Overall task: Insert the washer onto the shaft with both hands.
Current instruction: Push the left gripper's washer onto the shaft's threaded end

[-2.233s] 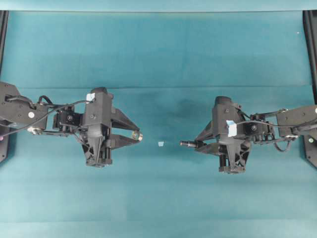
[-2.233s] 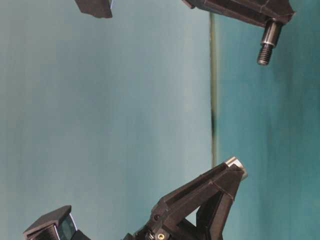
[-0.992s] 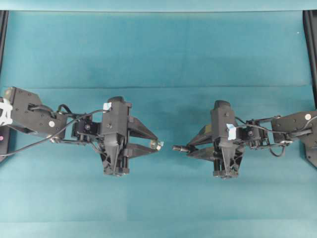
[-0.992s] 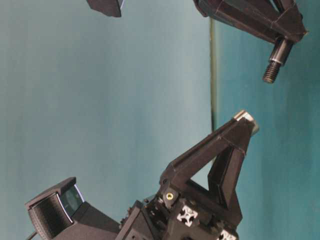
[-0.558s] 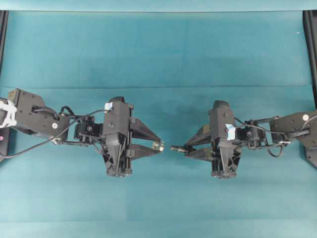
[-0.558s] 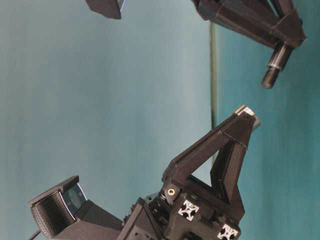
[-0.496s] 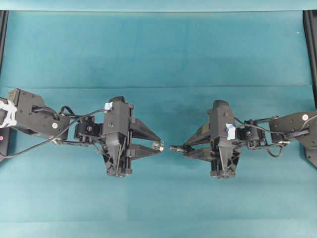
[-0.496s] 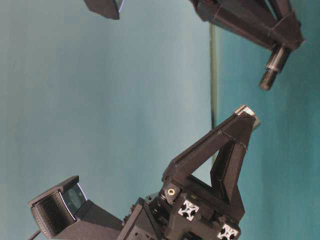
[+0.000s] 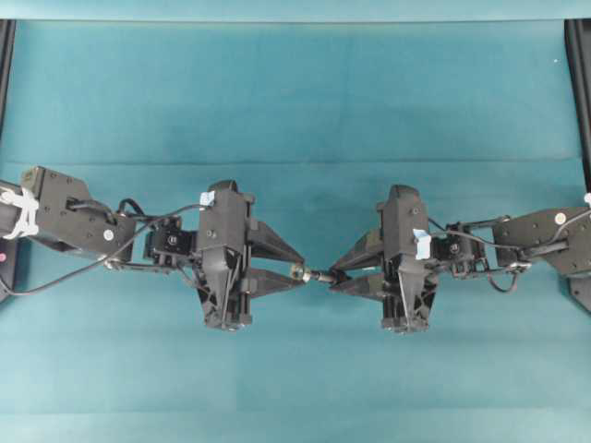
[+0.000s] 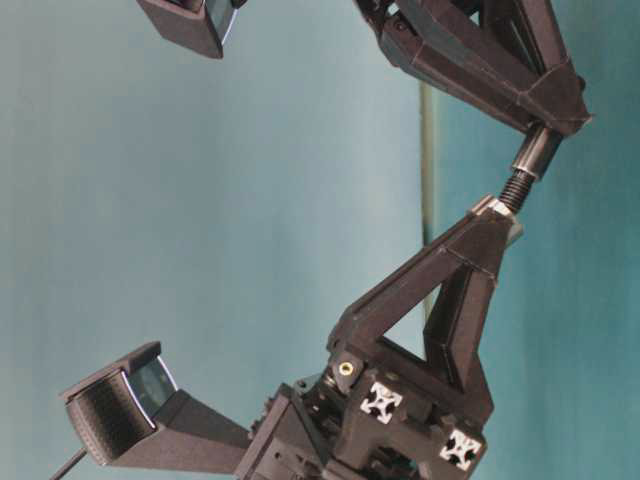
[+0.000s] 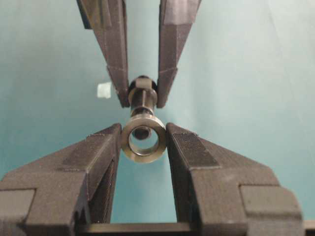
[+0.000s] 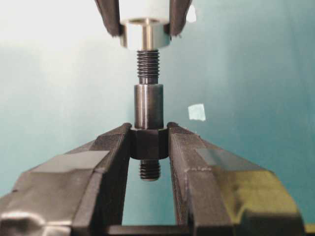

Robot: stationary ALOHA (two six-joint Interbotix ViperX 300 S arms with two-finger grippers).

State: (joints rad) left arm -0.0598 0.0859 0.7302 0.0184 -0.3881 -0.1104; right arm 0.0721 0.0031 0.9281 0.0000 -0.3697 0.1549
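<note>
Teal tabletop (image 9: 295, 101): gap between washer (image 11: 143, 140) and shaft (image 12: 148, 105) is now closed.
Threaded tip is entering the hole; left end effector (image 9: 297, 271) is clamped on the washer, right end effector (image 9: 338, 274) on the shaft.

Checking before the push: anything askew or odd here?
Nothing major. In the left wrist view the shaft tip sits high in the washer bore, slightly off-centre. Two stray tape scraps lie on the mat.

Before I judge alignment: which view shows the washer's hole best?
The left wrist view: the washer faces the camera, hole open, shaft behind. The right wrist view shows its side; overhead, a speck; table-level, mostly hidden.
</note>
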